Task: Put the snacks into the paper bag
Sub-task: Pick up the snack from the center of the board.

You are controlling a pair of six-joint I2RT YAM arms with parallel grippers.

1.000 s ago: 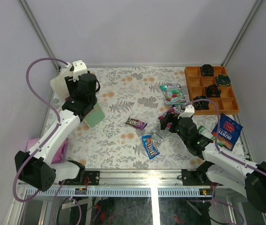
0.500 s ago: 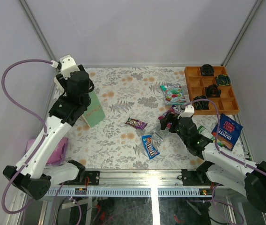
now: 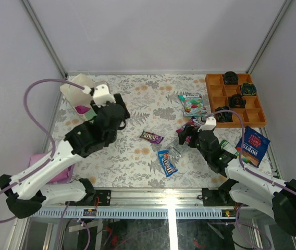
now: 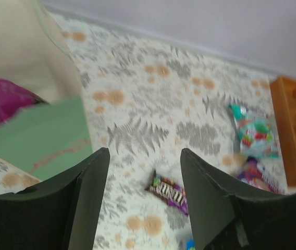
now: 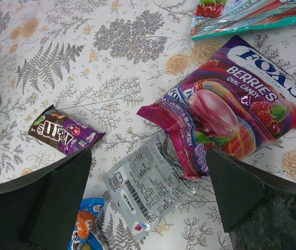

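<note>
While my right tool [image 5: 149, 156] hangs wide open just above the silver wrapper [image 5: 143, 188], my left tool [image 4: 144, 156] is open, empty, paper bag [image 4: 38, 140] just beside it

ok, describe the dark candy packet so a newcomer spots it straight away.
Start at the orange tray in the table's far right corner and move left, past the magenta Fox's bag, toward the middle of the floral cloth. The dark candy packet lies flat there by itself. It is a small brown-and-purple M&M's wrapper, unlike the blue M&M's packet closer to the near edge.
</note>
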